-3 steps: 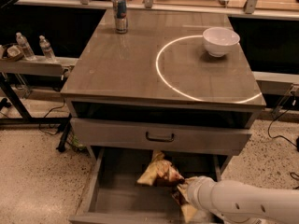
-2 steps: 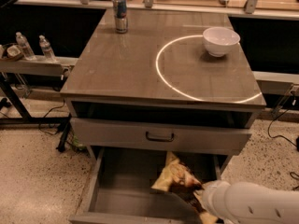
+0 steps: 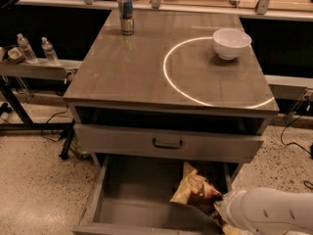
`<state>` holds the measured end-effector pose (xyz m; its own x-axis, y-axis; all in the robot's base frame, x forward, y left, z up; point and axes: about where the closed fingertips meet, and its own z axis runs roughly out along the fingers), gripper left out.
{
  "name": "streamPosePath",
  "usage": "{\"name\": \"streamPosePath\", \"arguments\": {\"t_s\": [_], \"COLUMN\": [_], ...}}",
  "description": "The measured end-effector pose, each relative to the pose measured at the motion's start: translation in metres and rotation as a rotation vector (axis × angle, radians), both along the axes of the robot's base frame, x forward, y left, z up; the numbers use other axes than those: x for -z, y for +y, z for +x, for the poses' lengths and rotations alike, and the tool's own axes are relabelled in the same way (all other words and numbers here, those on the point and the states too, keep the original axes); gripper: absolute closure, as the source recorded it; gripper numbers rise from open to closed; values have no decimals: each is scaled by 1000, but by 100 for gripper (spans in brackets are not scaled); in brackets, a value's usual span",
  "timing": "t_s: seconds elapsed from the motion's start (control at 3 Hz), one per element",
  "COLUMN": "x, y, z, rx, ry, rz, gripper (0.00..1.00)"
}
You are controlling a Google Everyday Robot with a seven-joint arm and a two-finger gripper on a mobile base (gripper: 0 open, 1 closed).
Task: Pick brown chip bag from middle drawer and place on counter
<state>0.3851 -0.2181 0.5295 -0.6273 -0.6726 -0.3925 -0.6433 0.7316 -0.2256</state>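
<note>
Retrieval is judged barely begun: brown chip bag (image 3: 195, 192) is seen tipped up inside the open middle drawer (image 3: 137, 199), against the claw (image 3: 221, 213), whose grip cannot be told; counter (image 3: 127, 67) placement is not yet done.

can (image 3: 126, 14): upright, far back left, silver and blue
white bowl (image 3: 231, 43): upright, back right, well apart from the can
water bottles (image 3: 25, 48): two, upright, on left side shelf (image 3: 34, 68)
handled drawer front (image 3: 167, 143): closed
floor (image 3: 34, 190): speckled
</note>
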Motion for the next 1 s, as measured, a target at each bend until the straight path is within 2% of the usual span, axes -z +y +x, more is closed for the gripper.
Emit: {"name": "streamPosePath", "arguments": {"t_s": [0.33, 0.67, 1.0], "x": [-22, -52, -90], "y": [-19, -55, -107], "z": [12, 24, 45], "rx": [-53, -63, -58], "ry": [-35, -105, -211], "rz": [-22, -59, -156], "gripper": [100, 100, 100]}}
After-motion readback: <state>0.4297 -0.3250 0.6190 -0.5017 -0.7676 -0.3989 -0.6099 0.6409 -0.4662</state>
